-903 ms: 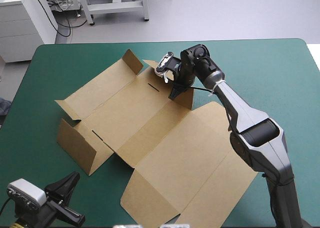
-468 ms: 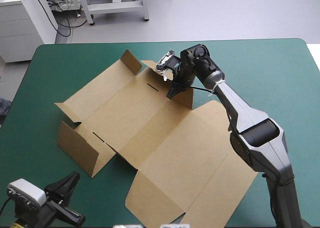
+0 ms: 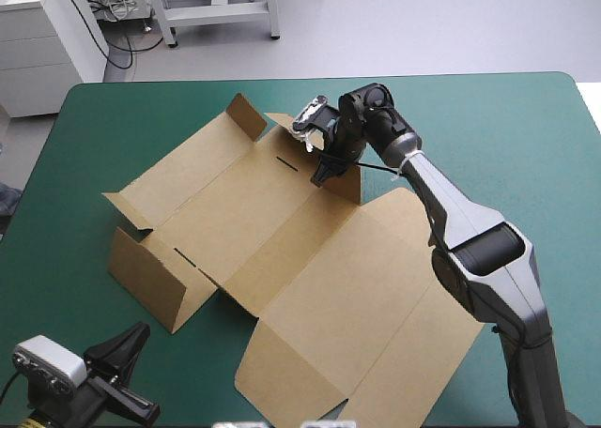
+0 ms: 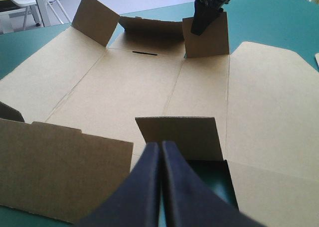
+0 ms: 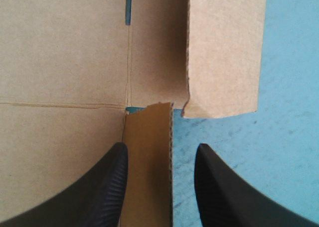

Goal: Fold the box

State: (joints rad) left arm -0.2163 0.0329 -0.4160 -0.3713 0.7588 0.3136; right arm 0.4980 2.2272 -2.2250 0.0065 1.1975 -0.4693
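Note:
The brown box (image 3: 272, 231) lies spread open across the middle of the teal-green table, with some of its flaps raised. My right gripper (image 3: 324, 173) reaches down at the box's far side. There it stands open astride a small upright flap (image 5: 149, 157), one black finger on each side, and the right gripper (image 5: 162, 150) has a clear gap around the board. The left wrist view shows that same flap (image 4: 209, 38) standing up with the right gripper (image 4: 202, 20) over it. My left gripper (image 4: 160, 148) is shut and holds nothing, raised near the table's near left corner (image 3: 127, 345), short of the box.
A long side wall (image 3: 150, 282) leans up at the box's near left, and two small flaps (image 3: 249, 115) stand at its far edge. The wide lid panel (image 3: 376, 297) lies flat toward the near right. Bare teal-green cover (image 3: 507, 137) shows at the far right.
The box has slid slightly toward the near right, its near corner moving to the right. The right gripper has shifted a little at the upright flap. The left arm has stayed still.

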